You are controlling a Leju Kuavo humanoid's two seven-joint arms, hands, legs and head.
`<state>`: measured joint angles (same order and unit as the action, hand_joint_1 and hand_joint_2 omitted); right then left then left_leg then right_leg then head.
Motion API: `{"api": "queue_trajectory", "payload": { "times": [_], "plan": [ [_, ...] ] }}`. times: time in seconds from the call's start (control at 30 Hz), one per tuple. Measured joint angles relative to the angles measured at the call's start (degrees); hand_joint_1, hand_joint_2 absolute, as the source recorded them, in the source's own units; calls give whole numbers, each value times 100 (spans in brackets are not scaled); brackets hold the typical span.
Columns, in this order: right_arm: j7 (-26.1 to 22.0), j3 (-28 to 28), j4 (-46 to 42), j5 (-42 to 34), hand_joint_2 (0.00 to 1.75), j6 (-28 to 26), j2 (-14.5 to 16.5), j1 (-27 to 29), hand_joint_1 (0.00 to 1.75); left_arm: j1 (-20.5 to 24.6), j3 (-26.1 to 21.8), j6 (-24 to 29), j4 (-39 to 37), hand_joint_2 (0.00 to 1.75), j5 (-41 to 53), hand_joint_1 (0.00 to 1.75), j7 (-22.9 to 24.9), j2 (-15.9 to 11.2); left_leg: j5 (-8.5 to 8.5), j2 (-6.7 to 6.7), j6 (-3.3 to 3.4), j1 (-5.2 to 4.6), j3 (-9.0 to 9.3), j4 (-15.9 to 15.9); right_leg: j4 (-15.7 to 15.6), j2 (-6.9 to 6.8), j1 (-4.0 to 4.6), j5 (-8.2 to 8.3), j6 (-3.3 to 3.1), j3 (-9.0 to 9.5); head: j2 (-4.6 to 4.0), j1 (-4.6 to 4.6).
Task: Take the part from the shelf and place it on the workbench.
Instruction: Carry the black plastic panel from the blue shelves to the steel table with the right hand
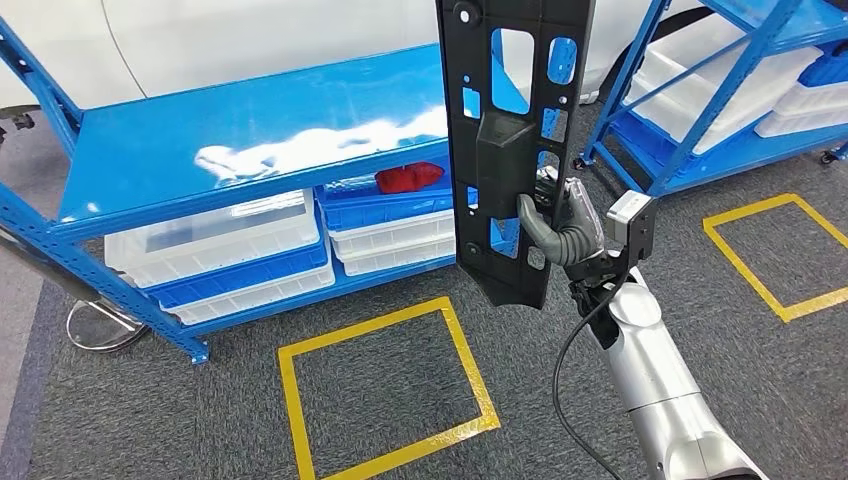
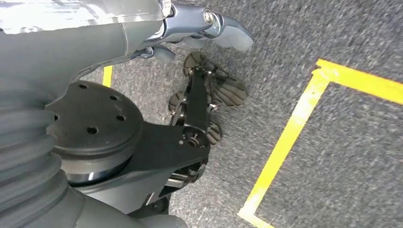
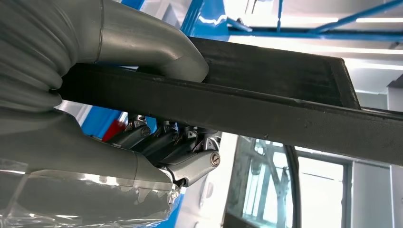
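- Part (image 1: 510, 140): a long black plastic panel with several cut-out windows and small holes, held upright in the air in front of the blue shelf (image 1: 250, 140); its upper end runs past the top of the head view, and its lower end hangs above the grey carpet (image 1: 150, 420).
- Right hand (image 1: 565, 232): grips the part at its lower half. In the right wrist view the thick grey thumb (image 3: 157, 47) lies across one face of the part (image 3: 266, 109), and the darker fingers (image 3: 164, 142) are curled together against the opposite face, so the panel is clamped between them.
- Right arm (image 1: 655, 390): silver, rising from the lower edge of the head view, with a black cable looping beside it.
- Left hand (image 2: 209, 28): hangs over the carpet holding nothing; its fingers are fully open.
- Shelf: the top board is bare and glossy; the level below carries clear and white bins (image 1: 225, 235) and a red item (image 1: 408, 178).
- Floor markings: a yellow taped square (image 1: 385, 390) lies just in front of the shelf, below the part; a second square (image 1: 775, 250) lies near another blue rack (image 1: 720, 90).
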<state>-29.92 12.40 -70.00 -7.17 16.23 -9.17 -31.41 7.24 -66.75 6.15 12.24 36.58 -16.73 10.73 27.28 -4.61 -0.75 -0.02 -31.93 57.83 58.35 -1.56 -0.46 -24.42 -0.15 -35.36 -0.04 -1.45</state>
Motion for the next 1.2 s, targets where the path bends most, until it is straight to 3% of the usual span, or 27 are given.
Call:
{"api": "queue_trajectory", "payload": {
  "times": [0.07,0.1,0.17,0.2,0.23,0.27,0.33,0.37,0.4,0.47,0.5,0.57,0.63,0.67,0.7,0.73,0.77,0.87,0.93,1.0,1.07,1.13,1.2],
  "plan": [
    [-6,-9,-21,-2,175,8,-5,6,143,-3,0,1,0,175,-1,0,-1,0,240,189,-65,30,-124,319,-25,103,-33,29,-59,-1,0,-4],
    [-9,-10,-31,-3,175,12,-4,8,143,-9,0,1,0,175,-2,0,-1,0,436,304,-90,44,-275,673,-26,159,-38,35,-74,-7,0,-6],
    [-13,-10,-32,-2,175,19,1,18,143,-21,0,1,0,175,-3,0,-2,1,763,393,-115,56,-624,1451,-23,278,-39,40,-84,-16,-1,-6],
    [-11,-10,-28,5,175,21,2,24,143,-26,0,1,0,175,-4,0,-5,1,793,404,-117,59,-726,1661,-20,344,-37,42,-84,-17,-1,-5],
    [-10,-10,-24,20,175,19,2,26,143,-28,0,1,0,175,-5,0,-10,1,698,411,-110,60,-714,1623,-17,411,-37,43,-82,-14,-1,-6],
    [-9,-10,-20,45,175,11,2,23,143,-29,0,1,0,175,-5,0,-16,1,505,438,-96,64,-601,1362,-12,484,-38,44,-77,-7,-1,-6],
    [-9,-9,-19,132,175,-28,3,0,143,-30,0,-1,-1,175,-5,0,-28,-1,94,655,-50,79,-243,548,-2,615,-37,49,-52,-7,-1,-3],
    [-8,-8,-20,195,175,-62,5,-18,143,-31,1,-2,-1,175,-3,0,-31,-2,-10,766,-29,85,-113,239,5,677,-40,58,-25,-25,-1,-3],
    [-6,-6,-21,272,175,-107,6,-34,143,-31,1,-3,-1,175,-2,0,-33,-4,-41,845,-9,84,-48,76,5,735,-49,73,12,-50,-1,-2],
    [1,-4,-21,459,175,-211,-4,-50,143,-24,2,-5,0,175,1,0,-34,-5,-37,798,39,75,-29,2,-19,855,-69,120,107,-95,-1,-1],
    [5,-2,-23,561,175,-258,-20,-49,143,-18,1,-9,0,175,1,0,-34,-5,-63,734,77,78,-19,-24,-21,860,-75,124,144,-108,0,-1],
    [14,9,-31,759,175,-332,-46,-68,143,-11,0,-19,0,175,1,0,-34,-4,-116,600,161,91,4,-98,212,641,-50,-38,182,-228,1,29],
    [16,31,-35,936,175,-396,-51,-87,143,-15,0,-27,0,175,1,0,-34,-4,-132,467,207,72,6,-123,929,320,-36,-418,188,-556,0,63],
    [18,43,-35,1000,175,-422,-51,-84,143,-20,0,-30,0,175,1,0,-34,-4,-130,399,214,60,1,-120,1330,244,-38,-579,195,-737,1,68],
    [20,55,-35,1048,175,-442,-51,-75,143,-24,0,-34,0,175,1,0,-34,-4,-127,333,217,50,-3,-117,1594,208,-41,-653,199,-853,0,69],
    [22,65,-35,1085,175,-460,-51,-67,143,-25,0,-38,0,175,1,0,-34,-4,-123,267,218,44,-5,-115,1640,187,-43,-620,200,-860,1,69],
    [23,74,-37,1128,175,-484,-51,-64,143,-24,0,-43,0,175,1,0,-34,-4,-118,203,214,39,-3,-112,1420,157,-42,-483,192,-733,1,69],
    [21,98,-68,1303,175,-596,-52,-83,143,-16,0,-62,0,175,-3,0,-33,-3,-74,41,166,-4,10,-83,222,-124,16,-50,108,-81,-1,67],
    [19,116,-96,1408,175,-667,-52,-89,143,-17,0,-66,0,175,-7,0,-30,-3,-46,-52,117,-37,17,-67,-39,-183,62,-25,42,36,-1,65],
    [19,130,-115,1476,175,-712,-56,-81,143,-12,0,-64,0,175,-14,0,-26,-3,-14,-125,63,-35,28,-58,-54,-52,44,0,-11,23,-1,67],
    [20,144,-143,1520,175,-745,-60,-81,143,-10,0,-64,0,175,-23,0,-25,-3,158,40,-3,-12,-38,145,-82,59,6,28,-71,27,-1,63],
    [21,169,-166,1555,175,-779,-48,-82,143,-22,0,-64,0,175,-38,0,-25,-3,538,315,-54,17,-320,823,-91,174,-12,44,-109,22,-1,58],
    [24,198,-171,1584,175,-796,-34,-59,143,-36,-1,-64,0,175,-50,0,-25,-3,814,407,-78,31,-658,1567,-87,309,-13,49,-118,16,-1,59]
  ]
}}
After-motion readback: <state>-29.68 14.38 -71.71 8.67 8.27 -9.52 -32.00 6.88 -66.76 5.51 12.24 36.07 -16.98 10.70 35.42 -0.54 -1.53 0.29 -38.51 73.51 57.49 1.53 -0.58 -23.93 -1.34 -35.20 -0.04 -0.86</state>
